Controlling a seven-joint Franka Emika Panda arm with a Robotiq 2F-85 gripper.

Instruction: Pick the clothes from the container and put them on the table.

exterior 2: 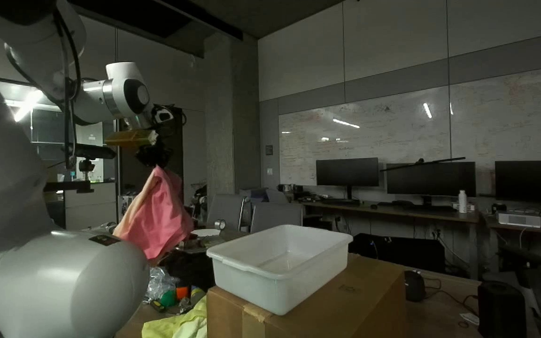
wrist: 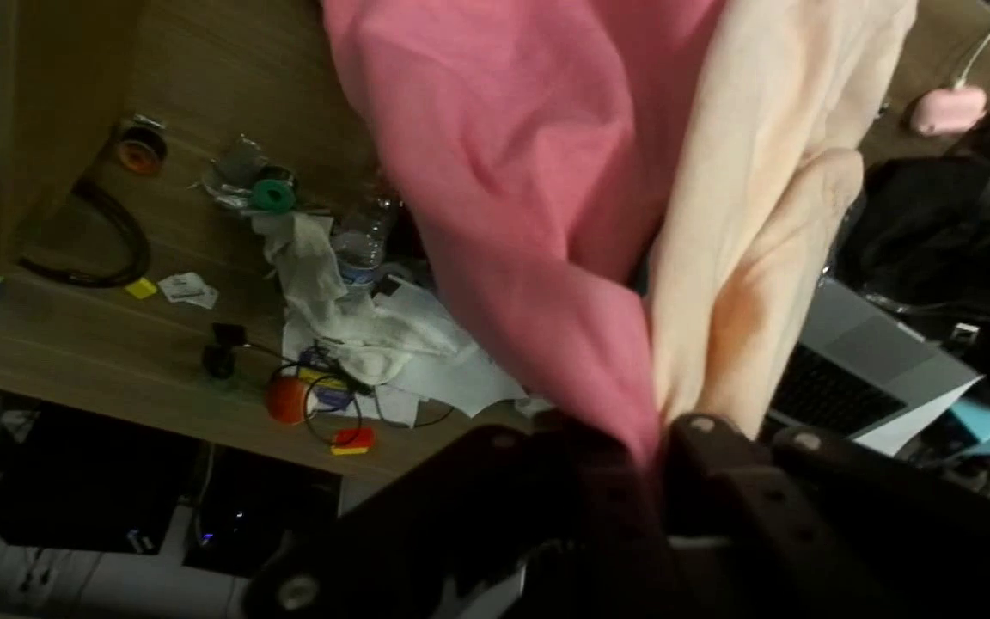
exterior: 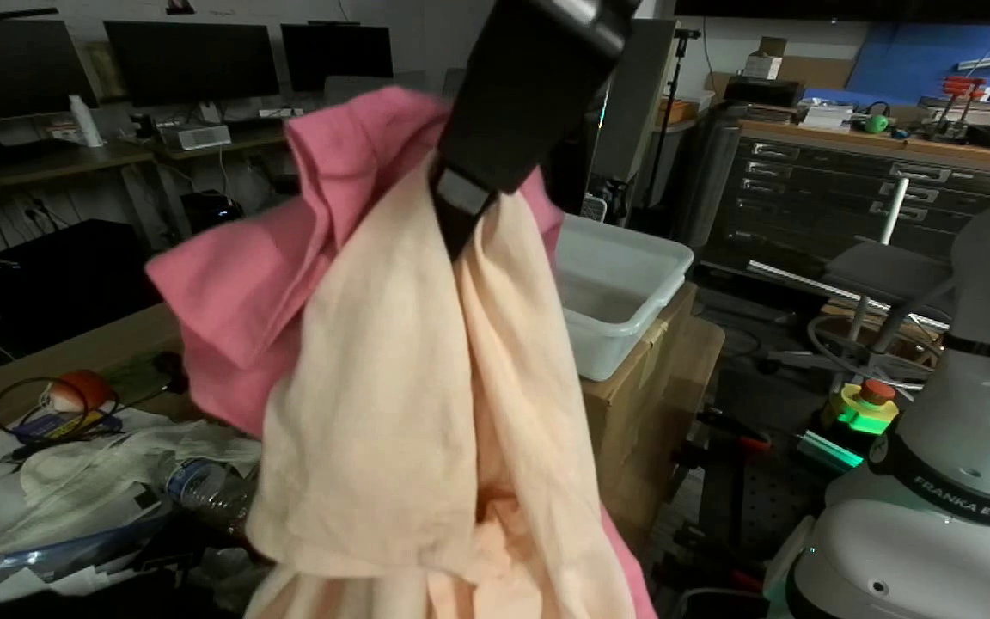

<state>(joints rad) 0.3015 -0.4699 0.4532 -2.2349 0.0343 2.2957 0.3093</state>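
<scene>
A pink and peach cloth [exterior: 366, 387] hangs from my gripper [exterior: 461, 215]. The cloth also shows in an exterior view [exterior 2: 162, 216] and in the wrist view [wrist: 529, 163]. My gripper [wrist: 663, 447] is shut on its gathered top; the pinched part is hidden between the fingers. It holds the cloth in the air, to the side of the white container [exterior 2: 251, 277]. The container's visible inside shows no cloth. A yellow-green cloth [exterior 2: 176, 324] lies low beside the cardboard box. The wooden table [wrist: 186, 361] shows under the hanging cloth.
The container stands on a cardboard box [exterior 2: 336, 310]. The table holds a plastic bottle [wrist: 366, 245], papers with a whitish cloth [wrist: 375, 335], an orange ball [wrist: 286, 400], a black camera [wrist: 220, 357] and an open laptop [wrist: 847, 361]. Black speakers [exterior 2: 500, 305] stand beyond the box.
</scene>
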